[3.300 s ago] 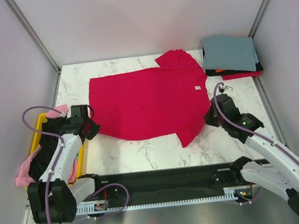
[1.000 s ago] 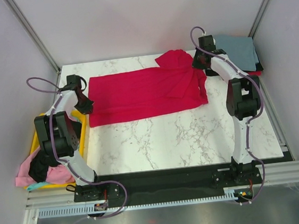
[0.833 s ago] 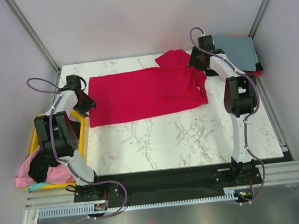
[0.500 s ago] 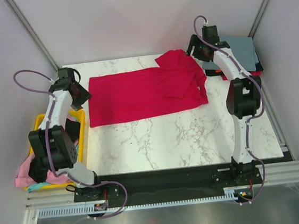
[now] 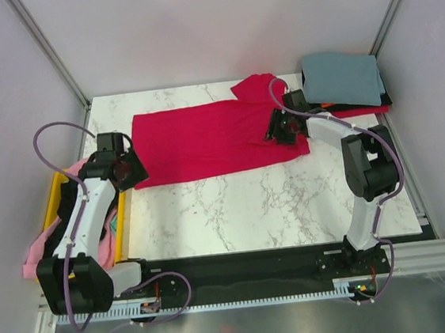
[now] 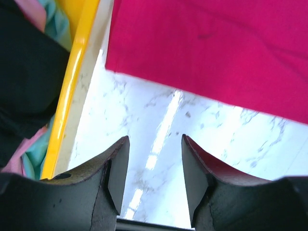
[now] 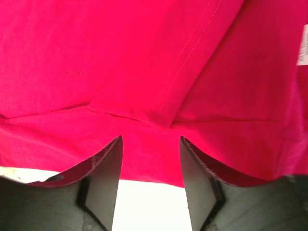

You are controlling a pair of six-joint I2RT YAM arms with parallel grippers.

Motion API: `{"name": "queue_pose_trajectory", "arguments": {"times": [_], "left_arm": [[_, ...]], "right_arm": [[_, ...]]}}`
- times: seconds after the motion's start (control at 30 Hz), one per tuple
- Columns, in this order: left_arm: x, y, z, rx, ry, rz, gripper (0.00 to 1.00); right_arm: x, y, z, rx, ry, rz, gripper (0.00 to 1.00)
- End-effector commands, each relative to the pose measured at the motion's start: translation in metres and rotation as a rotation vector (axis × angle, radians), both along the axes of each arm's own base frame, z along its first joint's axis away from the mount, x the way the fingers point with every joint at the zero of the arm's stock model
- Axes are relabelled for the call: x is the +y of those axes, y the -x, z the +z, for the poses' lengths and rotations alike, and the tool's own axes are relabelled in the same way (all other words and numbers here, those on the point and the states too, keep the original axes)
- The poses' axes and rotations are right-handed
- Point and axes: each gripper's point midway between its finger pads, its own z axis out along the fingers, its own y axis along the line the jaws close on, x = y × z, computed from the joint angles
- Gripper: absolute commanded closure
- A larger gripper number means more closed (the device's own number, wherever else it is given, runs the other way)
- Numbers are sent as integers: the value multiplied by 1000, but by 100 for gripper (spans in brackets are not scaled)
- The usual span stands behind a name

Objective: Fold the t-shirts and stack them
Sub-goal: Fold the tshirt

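Observation:
A crimson-red t-shirt (image 5: 204, 140) lies folded lengthwise across the back half of the marble table (image 5: 234, 205), one sleeve sticking out at the far right. My left gripper (image 5: 133, 169) hovers open at its front-left corner; in the left wrist view the left gripper (image 6: 155, 139) is empty above bare marble, with the red shirt (image 6: 216, 48) just ahead. My right gripper (image 5: 277, 130) hangs open over the shirt's right part; the right wrist view shows the right gripper (image 7: 151, 139) straddling the near hem of the red shirt (image 7: 120, 57), the white tag (image 7: 302, 45) at the edge.
A stack of folded t-shirts (image 5: 342, 78), grey-blue on top, sits at the back right corner. A yellow bin (image 5: 120, 225) left of the table holds pink, black and teal shirts (image 5: 37, 253); the bin's rim (image 6: 72, 91) lies close to my left fingers.
Both grippers opened and let go of the red shirt at its far edge. Both arms then drew back towards the near side, the left to the front-left corner, the right over the shirt's right part.

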Motion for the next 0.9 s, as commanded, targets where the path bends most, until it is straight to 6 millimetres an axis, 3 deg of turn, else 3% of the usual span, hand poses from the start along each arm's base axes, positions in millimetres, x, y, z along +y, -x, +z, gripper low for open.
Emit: {"name": "queue_pose_trajectory", "arguments": {"times": [0.0, 0.17, 0.5, 0.87], "left_arm": [[-2, 18, 9, -51, -17, -80, 45], [-5, 22, -1, -48, -6, -86, 46], [-9, 19, 2, -66, 3, -108, 47], [-11, 19, 3, -74, 10, -115, 47]], "right_arm": [[12, -16, 8, -72, -38, -18, 43], [11, -18, -5, -44, -15, -46, 48], [9, -18, -28, -1, 27, -55, 51], [10, -28, -21, -19, 30, -55, 71]]}}
